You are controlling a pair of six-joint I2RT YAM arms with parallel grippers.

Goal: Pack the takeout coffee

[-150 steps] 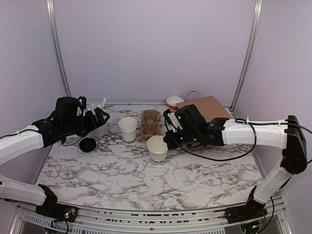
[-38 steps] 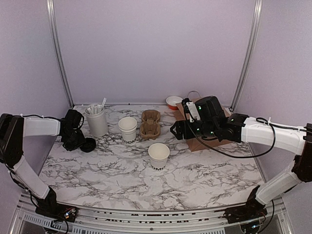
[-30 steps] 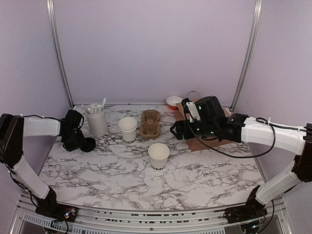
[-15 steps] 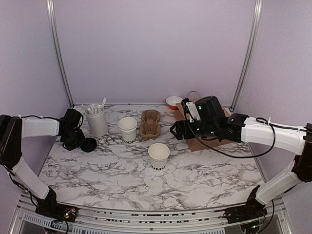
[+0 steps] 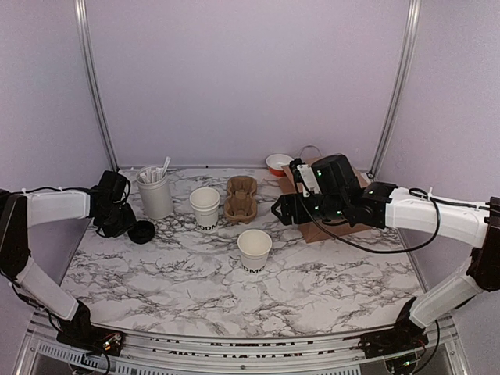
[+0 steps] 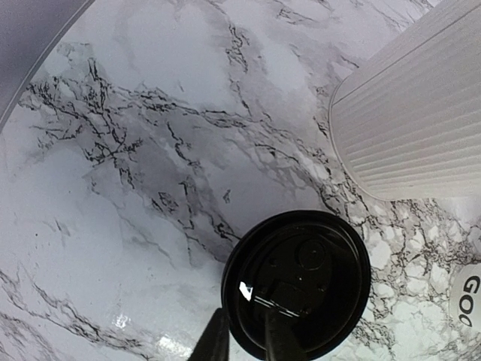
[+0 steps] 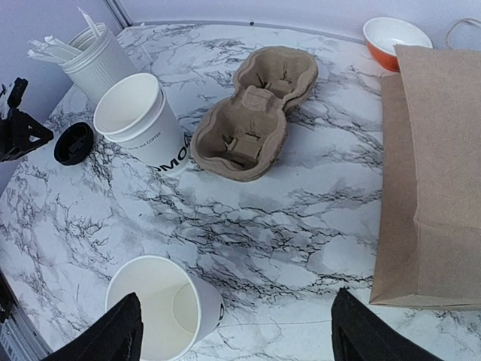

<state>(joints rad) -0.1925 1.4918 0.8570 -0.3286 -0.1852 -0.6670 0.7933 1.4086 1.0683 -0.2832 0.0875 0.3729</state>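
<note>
1. Stacked cups point(image 7: 143, 124), right wrist view: large dark letters low on the side wall read "MO", followed by what looks like "A". The start of the word is turned out of sight. A line of small print above ends in "COFFEE".
2. Same stacked cups, overhead view: "ODM" near the base.
3. Front cup point(image 5: 254, 248), overhead view: dark lettering near the base, only "DM" just legible.
4. White cup point(image 6: 470, 297), lower right edge of the left wrist view: "GO", the rest cut off.

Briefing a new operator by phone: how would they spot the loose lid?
On the left side of the marble table stands a tall ribbed white canister holding sticks. Just in front of it lies the lid: flat, round and black, unlike the white paper cups nearby.
</note>
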